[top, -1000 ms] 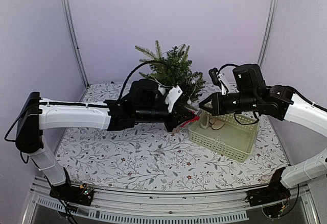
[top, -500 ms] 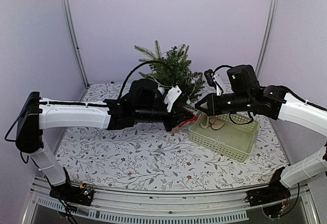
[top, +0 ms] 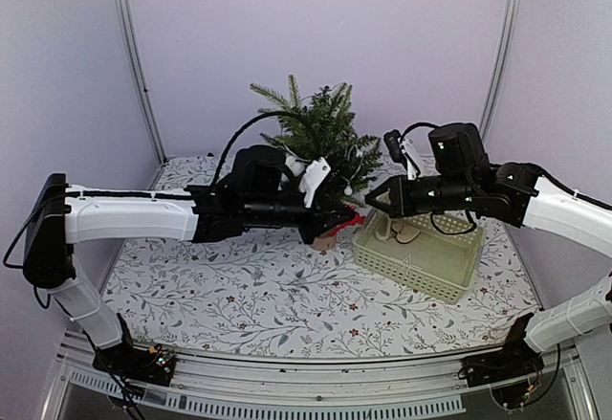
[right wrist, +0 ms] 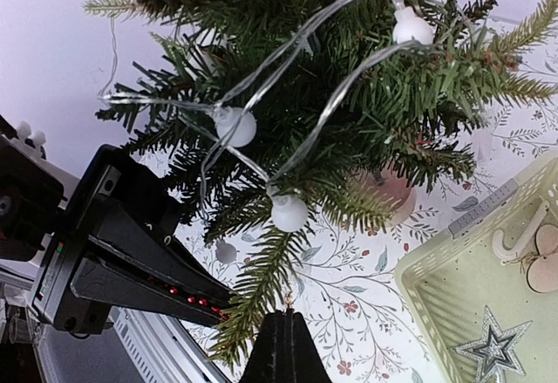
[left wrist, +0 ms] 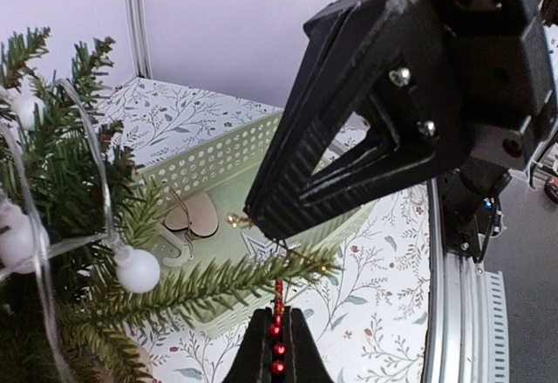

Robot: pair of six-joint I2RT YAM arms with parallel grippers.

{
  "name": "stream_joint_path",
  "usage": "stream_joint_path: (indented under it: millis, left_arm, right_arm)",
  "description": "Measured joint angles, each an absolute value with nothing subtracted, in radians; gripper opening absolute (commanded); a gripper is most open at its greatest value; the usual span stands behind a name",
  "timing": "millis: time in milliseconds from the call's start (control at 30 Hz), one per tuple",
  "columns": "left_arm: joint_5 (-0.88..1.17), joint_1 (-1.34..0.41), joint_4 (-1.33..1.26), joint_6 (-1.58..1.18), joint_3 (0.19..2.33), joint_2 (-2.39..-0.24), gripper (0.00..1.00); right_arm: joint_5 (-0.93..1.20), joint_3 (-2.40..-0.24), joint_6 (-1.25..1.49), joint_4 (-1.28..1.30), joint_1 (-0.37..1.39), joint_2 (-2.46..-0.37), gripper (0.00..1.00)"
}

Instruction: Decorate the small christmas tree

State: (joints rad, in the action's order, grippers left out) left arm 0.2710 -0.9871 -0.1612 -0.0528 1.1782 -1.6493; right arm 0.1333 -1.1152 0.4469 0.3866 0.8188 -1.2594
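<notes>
The small dark-green christmas tree [top: 316,138] stood upper centre, just behind both tips: left gripper [top: 349,217] clamped a red bead string [left wrist: 278,335], right gripper [top: 371,200] had its jaws together.

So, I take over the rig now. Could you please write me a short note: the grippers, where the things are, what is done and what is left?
Left gripper: shut on a red bead strand, held up at a low branch of the small christmas tree.
Right gripper: shut, tip at the same branch. A small gold piece shows there; grip unclear.
Done: the light string with white bulbs is on the tree.
Left: hang the strand. A wooden heart and a star lie in the green basket beside the tree.
</notes>
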Motion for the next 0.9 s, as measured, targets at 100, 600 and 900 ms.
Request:
stream_joint_path:
  millis: [100,600,900]
  left_arm:
    - [0.276,-0.983,-0.161,-0.057,1.168,-1.649,0.00]
    - [0.272,-0.972,-0.158,-0.075,1.149,-1.649,0.03]
    - [0.268,-0.972,-0.155,-0.060,1.139,-1.648,0.17]
  right_arm:
    - [0.137,-1.115,0.447,0.382,0.818,-1.259,0.06]
    - [0.136,-1.115,0.445,0.381,0.815,-1.253,0.18]
    - [0.135,-1.115,0.438,0.381,0.815,-1.246,0.21]
